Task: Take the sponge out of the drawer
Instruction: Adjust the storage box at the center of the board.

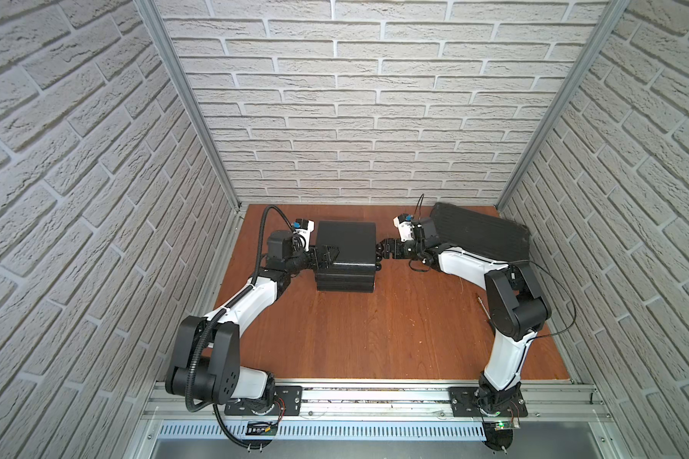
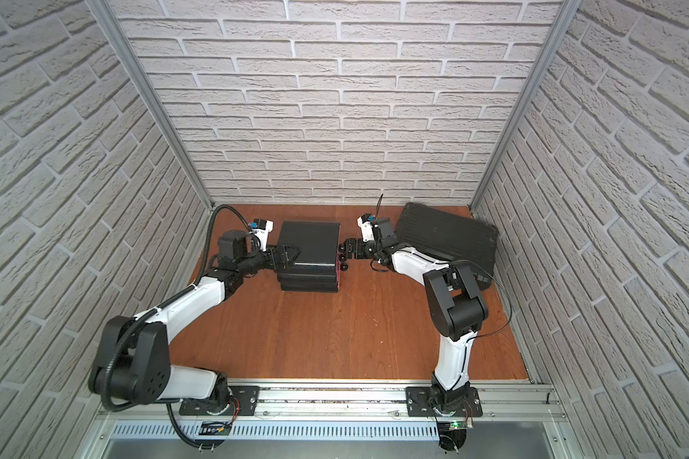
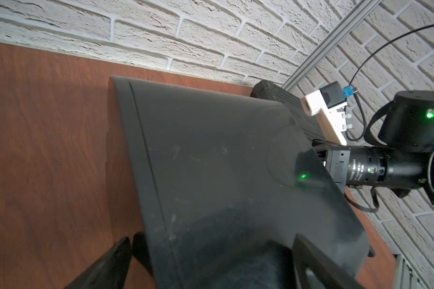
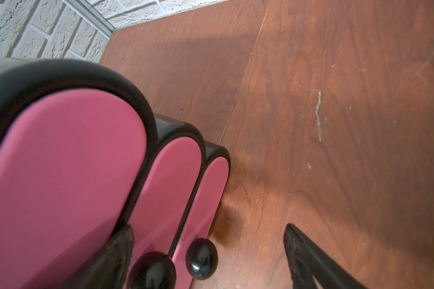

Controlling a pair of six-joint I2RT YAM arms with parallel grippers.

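Right wrist view shows the right gripper [image 4: 208,230] spread wide around the knobs [image 4: 202,259], seemingly ready to pull, while the left gripper [image 3: 212,239] straddles the cabinet [image 3: 211,150] wide, likely bracing it, the sponge unseen, presumably behind the shut drawers [image 4: 60,162].

White brick-pattern walls [image 1: 355,99] close the scene on the left, far and right sides, joined at the far corners by aluminium posts [image 1: 188,107]. The table [image 1: 374,330] is reddish-brown wood, scratched in places. An aluminium rail [image 1: 374,395] runs along its near edge, with a slotted grey strip [image 1: 374,431] nearer still
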